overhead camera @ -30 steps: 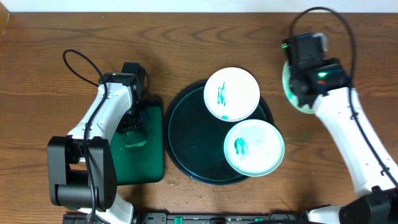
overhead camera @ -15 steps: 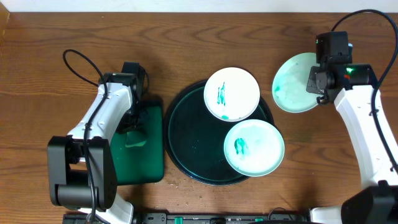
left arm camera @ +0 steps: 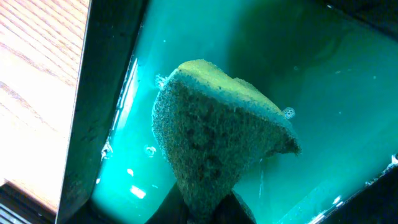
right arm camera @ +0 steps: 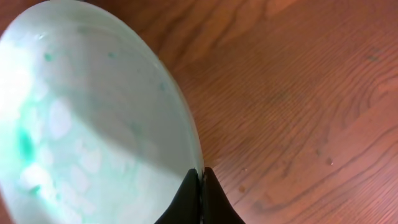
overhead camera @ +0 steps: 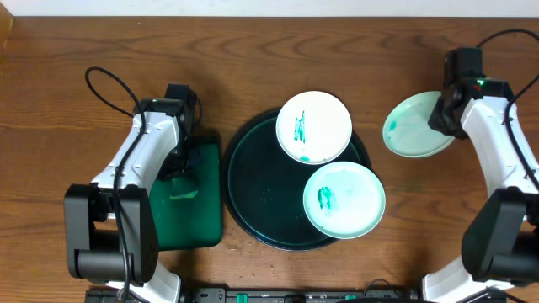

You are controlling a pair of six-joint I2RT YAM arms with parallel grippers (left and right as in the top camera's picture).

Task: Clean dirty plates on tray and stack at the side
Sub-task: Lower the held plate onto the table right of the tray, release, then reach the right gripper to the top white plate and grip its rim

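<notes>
Right gripper (right arm camera: 200, 179) pinches a plate (overhead camera: 414, 128) beside the tray (overhead camera: 261, 194), arm extended.

Three small round white plates with a pale teal tint: two teal-smeared plates (overhead camera: 314, 126) (overhead camera: 344, 199) and one cloudy plate (overhead camera: 418, 124). One large round dark green-black tray with raised rim (overhead camera: 261, 194), one smaller rectangular green tray (overhead camera: 198, 223), one yellow-green scrub sponge (left arm camera: 211, 143). Two white robot arms (overhead camera: 143, 156) (overhead camera: 497, 160), one brown wooden table (overhead camera: 84, 50).
</notes>
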